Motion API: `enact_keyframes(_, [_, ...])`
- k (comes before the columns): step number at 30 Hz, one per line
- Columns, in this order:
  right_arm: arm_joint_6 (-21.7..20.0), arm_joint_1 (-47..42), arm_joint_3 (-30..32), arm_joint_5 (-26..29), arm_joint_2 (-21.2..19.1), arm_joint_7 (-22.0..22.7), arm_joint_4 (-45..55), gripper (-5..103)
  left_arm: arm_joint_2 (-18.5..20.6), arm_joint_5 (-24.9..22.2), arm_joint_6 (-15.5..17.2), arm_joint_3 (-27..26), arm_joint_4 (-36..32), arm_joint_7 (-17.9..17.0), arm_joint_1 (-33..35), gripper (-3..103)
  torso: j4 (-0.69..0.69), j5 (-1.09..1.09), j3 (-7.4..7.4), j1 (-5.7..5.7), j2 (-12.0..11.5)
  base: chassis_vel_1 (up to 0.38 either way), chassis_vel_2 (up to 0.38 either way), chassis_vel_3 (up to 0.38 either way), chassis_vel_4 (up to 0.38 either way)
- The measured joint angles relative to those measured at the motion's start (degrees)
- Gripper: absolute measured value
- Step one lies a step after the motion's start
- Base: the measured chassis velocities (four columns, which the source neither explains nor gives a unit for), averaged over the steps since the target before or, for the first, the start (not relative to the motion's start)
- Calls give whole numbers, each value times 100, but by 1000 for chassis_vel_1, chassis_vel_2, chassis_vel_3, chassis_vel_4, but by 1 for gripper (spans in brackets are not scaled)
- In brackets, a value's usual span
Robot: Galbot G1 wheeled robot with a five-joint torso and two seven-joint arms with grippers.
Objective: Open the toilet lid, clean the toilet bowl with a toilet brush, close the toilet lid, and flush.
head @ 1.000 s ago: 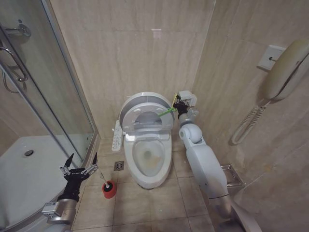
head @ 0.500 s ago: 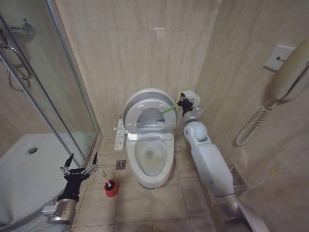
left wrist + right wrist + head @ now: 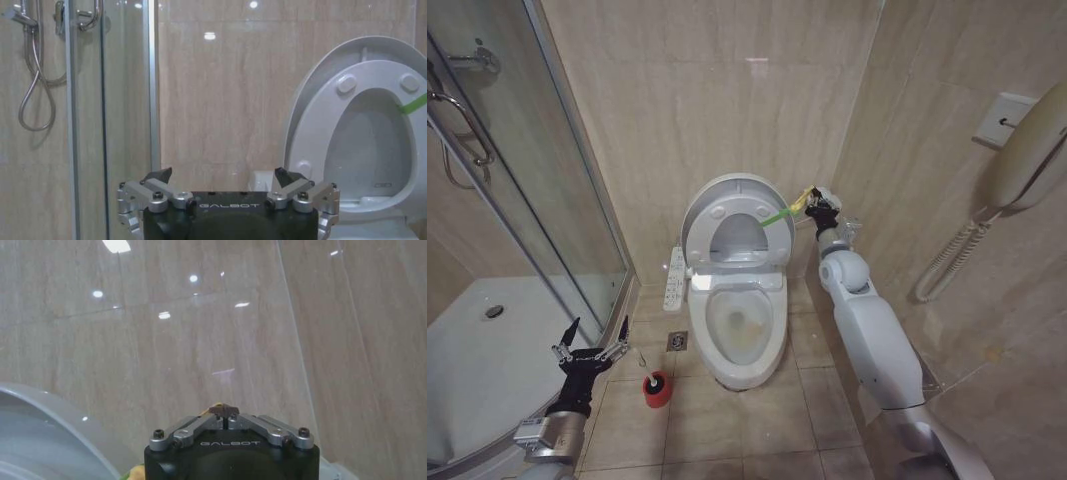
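toilet cubicle, lid-opening step. the toilet lid (image 3: 727, 196) stands raised, leaning back towards the rear wall, with the seat ring (image 3: 739, 240) up against it; the toilet bowl (image 3: 743, 330) lies uncovered below, its long axis running 12 to 6 o'clock. the right gripper (image 3: 812, 204), fingers pinched shut on the green-and-yellow band (image 3: 779, 214), sits at 3 o'clock from the lid's edge, the band stretched between them. the toilet brush (image 3: 645, 371) stands in its red holder (image 3: 656, 390) on the floor at 8 o'clock from the bowl, handle tilted towards 11 o'clock. the left gripper (image 3: 587, 352), fingers spread and empty, hovers just beside the brush at its 9 o'clock, and is judged much the nearer arm for picking it up.
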Motion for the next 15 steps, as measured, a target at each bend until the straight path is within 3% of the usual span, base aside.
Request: enact_keyframes(15, [61,52,-97,-36,88,-115,-154,0,0,0,0,0,0,0,2,100,-1,0,-1,-3,2,-3,4,3,-2])
